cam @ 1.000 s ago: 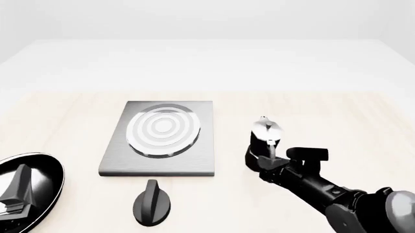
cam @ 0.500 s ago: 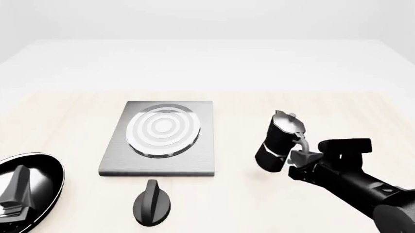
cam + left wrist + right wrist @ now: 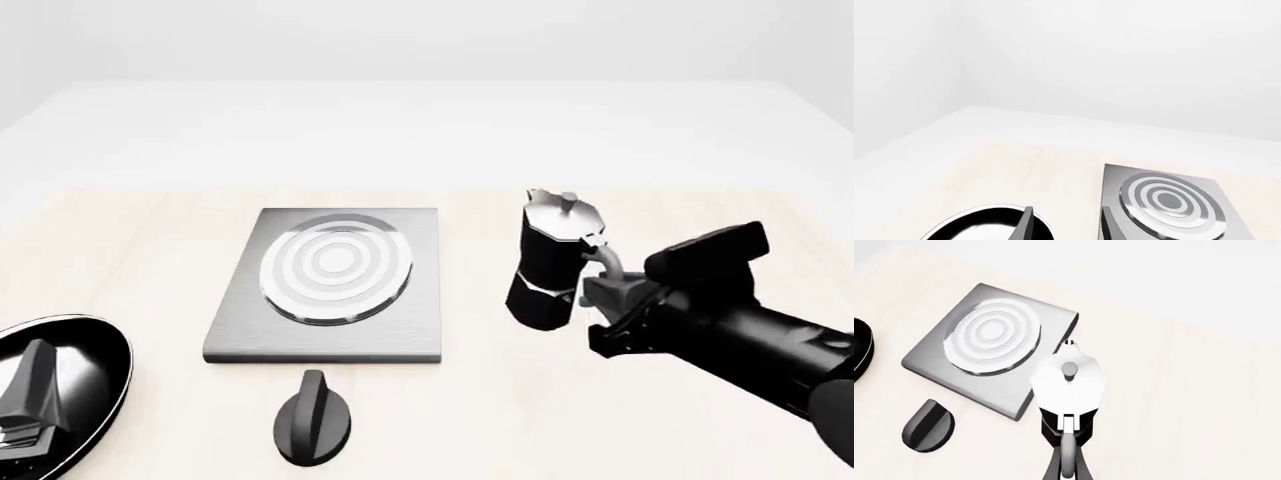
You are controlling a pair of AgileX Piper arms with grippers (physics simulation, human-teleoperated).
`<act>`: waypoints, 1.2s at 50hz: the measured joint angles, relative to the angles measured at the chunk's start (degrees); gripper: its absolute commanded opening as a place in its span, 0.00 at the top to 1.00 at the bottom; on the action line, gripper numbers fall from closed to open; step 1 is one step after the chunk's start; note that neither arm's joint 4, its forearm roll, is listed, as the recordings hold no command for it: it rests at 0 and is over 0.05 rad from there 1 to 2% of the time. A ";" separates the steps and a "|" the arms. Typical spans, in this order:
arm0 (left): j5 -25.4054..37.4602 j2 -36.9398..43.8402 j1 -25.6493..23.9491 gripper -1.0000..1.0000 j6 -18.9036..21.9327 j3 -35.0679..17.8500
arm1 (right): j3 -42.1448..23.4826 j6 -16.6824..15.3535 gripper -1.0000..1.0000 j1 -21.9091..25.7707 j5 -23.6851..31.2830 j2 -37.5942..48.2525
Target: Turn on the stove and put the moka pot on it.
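Observation:
The moka pot (image 3: 547, 262), black below and silver on top, hangs above the table just right of the stove, tilted slightly. My right gripper (image 3: 603, 290) is shut on its curved handle. The right wrist view looks down on the pot's silver lid (image 3: 1069, 377), with the handle between the fingers (image 3: 1066, 460). The stove (image 3: 240, 325) is a grey plate with silver burner rings (image 3: 336, 265). Its black oval knob (image 3: 312, 418) lies in front of it. My left gripper (image 3: 30, 395) is open and empty at the far left; its fingers (image 3: 1026, 227) show in the left wrist view.
A black frying pan (image 3: 100, 385) lies at the front left under my left gripper; it also shows in the left wrist view (image 3: 981, 227). The stove (image 3: 1167, 200) lies right of the pan there. Bare white tabletop (image 3: 641, 420) surrounds the stove.
My right gripper has lifted the moka pot off the table, up and slightly left. The pot leaned far over half a second ago and now stands nearly upright. The left arm barely moved.

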 measured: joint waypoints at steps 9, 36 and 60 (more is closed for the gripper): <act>0.00 -0.05 -0.11 0.00 0.24 -0.04 | -5.41 -3.69 1.00 2.74 1.24 3.31; -0.07 -0.07 -0.08 0.00 1.10 0.16 | -20.01 -13.23 1.00 10.05 -5.98 19.92; -0.52 -0.08 -1.87 0.00 2.39 0.44 | -30.87 -14.29 1.00 15.07 -12.11 36.00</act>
